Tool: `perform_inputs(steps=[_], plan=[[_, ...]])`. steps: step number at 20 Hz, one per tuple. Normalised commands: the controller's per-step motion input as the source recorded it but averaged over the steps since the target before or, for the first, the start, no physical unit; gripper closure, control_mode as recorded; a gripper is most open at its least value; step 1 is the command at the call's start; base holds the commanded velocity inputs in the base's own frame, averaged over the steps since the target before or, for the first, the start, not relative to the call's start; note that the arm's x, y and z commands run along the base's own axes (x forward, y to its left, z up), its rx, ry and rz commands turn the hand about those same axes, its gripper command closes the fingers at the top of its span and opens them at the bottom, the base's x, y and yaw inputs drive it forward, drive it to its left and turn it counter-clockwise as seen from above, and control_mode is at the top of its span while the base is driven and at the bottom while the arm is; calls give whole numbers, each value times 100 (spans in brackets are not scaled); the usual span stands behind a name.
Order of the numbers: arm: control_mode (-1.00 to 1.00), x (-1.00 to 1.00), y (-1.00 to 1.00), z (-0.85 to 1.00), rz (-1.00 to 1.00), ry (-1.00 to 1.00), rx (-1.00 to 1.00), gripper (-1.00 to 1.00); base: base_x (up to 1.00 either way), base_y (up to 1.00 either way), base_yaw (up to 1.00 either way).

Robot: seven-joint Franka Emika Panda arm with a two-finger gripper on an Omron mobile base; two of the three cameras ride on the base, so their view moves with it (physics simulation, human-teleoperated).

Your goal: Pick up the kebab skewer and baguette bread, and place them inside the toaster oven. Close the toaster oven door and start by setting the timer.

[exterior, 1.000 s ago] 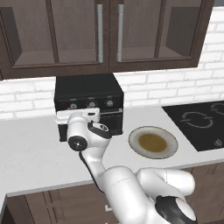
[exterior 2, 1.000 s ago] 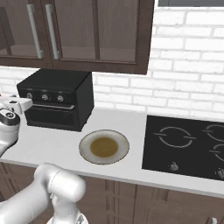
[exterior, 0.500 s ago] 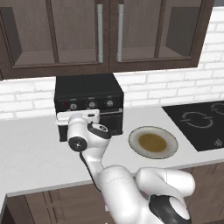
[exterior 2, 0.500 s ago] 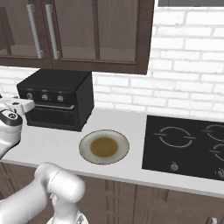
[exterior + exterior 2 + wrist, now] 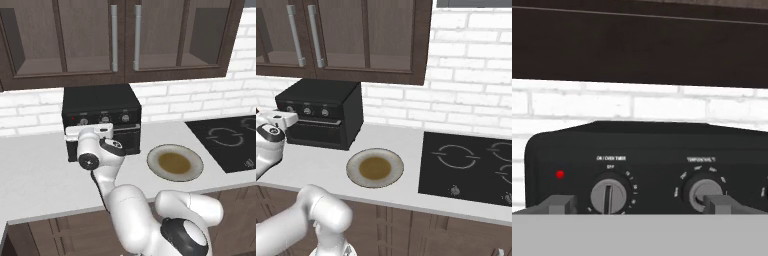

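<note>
Two dark finger tips (image 5: 561,204) poke up at the bottom of the hand view, set wide apart w/ nothing between them, right in front of the toaster oven (image 5: 101,106). It's a matte black box w/ rounded top corners, sitting on the pale grey worktop (image 5: 35,170) against the white brick wall (image 5: 466,90). Toaster oven door (image 5: 320,133) looks shut, dark glass, pale bar handle across the top; in the left base view the arm's white hand covers its left half.

Close up u can see 2 round grey knobs: left knob (image 5: 609,195) has a straight slot pointing up, labelled something like "timer" but the print's blurry. Middle knob (image 5: 703,192) is partly behind a finger tip, 3rd one cut off at the edge. Small red light (image 5: 560,174) on the panel's left.

Round plate (image 5: 175,162) w/ a brownish centre sits on the worktop just right of the oven, black glossy cooktop (image 5: 471,167) further right. Can't see inside the oven tbh.
</note>
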Motion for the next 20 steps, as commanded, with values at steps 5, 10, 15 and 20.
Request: perform_inputs(steps=[5, 10, 15, 20], plan=[[-100, 17, 1, -1, 0, 0, 0, -100, 0, 0, 0], [-100, 10, 9, -2, 0, 0, 0, -100, 0, 0, 0], [-100, 0, 20, -9, 0, 0, 0, -100, 0, 0, 0], [-100, 1, 9, -3, 0, 0, 0, -100, 0, 0, 0]])
